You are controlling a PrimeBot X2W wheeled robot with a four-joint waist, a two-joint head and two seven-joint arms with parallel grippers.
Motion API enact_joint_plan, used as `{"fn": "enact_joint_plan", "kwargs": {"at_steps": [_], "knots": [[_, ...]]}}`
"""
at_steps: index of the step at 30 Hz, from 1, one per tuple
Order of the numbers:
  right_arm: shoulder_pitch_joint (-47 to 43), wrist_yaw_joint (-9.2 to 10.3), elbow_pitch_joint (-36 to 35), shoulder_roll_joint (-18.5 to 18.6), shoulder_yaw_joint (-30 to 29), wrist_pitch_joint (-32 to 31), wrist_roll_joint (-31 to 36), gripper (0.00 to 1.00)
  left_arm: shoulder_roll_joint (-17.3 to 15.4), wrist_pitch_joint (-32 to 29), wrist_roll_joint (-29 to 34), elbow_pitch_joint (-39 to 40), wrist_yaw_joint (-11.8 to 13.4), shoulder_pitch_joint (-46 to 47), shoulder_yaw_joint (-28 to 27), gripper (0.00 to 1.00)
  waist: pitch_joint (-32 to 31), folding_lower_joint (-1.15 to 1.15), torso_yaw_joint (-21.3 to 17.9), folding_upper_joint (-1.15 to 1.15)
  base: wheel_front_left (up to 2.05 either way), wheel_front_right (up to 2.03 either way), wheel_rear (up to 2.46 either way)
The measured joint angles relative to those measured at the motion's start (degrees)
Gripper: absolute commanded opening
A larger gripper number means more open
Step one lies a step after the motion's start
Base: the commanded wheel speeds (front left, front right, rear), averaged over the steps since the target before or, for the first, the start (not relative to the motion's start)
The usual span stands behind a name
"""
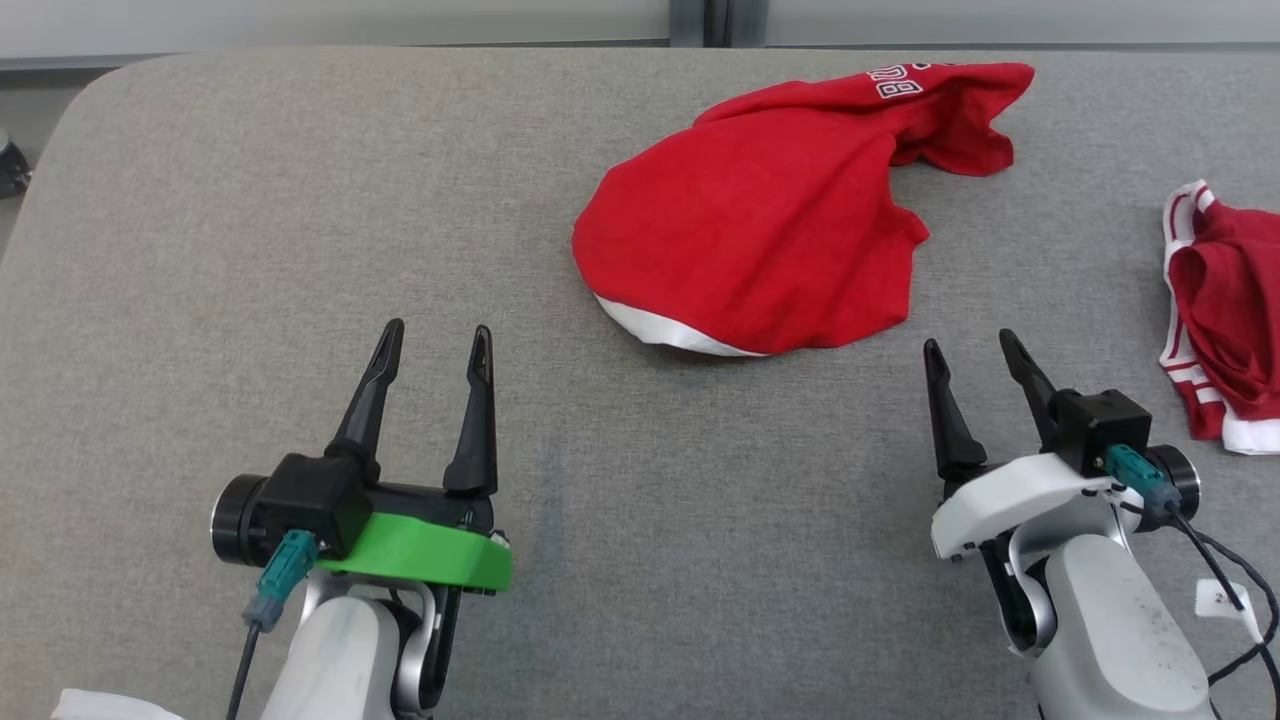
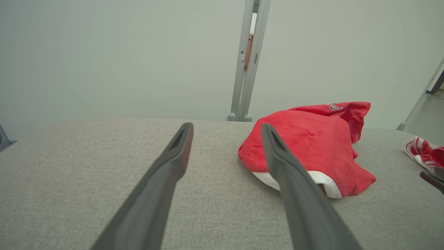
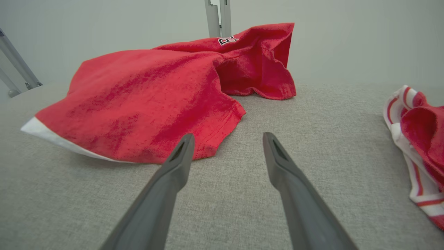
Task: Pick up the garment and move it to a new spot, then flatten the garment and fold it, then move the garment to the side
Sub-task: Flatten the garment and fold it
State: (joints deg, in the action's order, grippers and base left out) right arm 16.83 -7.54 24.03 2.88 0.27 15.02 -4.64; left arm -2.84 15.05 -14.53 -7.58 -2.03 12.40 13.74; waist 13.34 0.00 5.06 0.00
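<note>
- The red garment (image 1: 760,230) lies in the upper middle of the head view on the grey table (image 1: 250,200). It is bunched into a rounded heap, with a white hem along its lower rim and white lettering near its top edge.
- The left pincer (image 1: 438,330) is at the lower left of the head view. Its jaws are spread and empty, and bare table lies between it and the garment.
- The right pincer (image 1: 970,340) is at the lower right, likewise released and holding nothing. Its tips are near the garment's lower right edge but not touching it.
- In the right wrist view the cloth's hem lies just ahead of the left-hand finger.
- A second red-and-white piece (image 1: 1225,310) lies crumpled at the right edge of the head view, apart from the first. I cannot tell whether it belongs to the job.
- As I judge it, none of the task is done on this garment: it is not gripped, lifted, spread flat or folded.
- All of the steps remain: picking it up and moving it, flattening, folding, and setting it aside.
</note>
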Motion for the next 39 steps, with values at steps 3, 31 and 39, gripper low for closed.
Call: {"fn": "enact_joint_plan", "kwargs": {"at_steps": [3,31,39], "knots": [[2.93,0.00,5.64,-0.03,0.19,-1.43,-1.34,1.00,0.00,0.00,-0.07,-0.42,0.04,0.19,0.57,1.00,0.56,0.00,1.20,0.00,0.00,0.00,0.00],[15.30,0.00,20.60,6.12,9.11,-0.20,-10.65,0.00,-0.01,0.00,-0.52,-2.13,0.94,1.00,1.87,1.00,1.90,0.00,5.35,0.00,0.00,0.00,0.00],[8.18,0.00,7.57,8.77,6.91,-0.04,-7.43,0.00,0.00,-0.01,-0.22,-2.08,1.00,0.09,0.67,1.00,-0.59,0.00,2.91,0.00,0.00,0.00,0.00]]}}
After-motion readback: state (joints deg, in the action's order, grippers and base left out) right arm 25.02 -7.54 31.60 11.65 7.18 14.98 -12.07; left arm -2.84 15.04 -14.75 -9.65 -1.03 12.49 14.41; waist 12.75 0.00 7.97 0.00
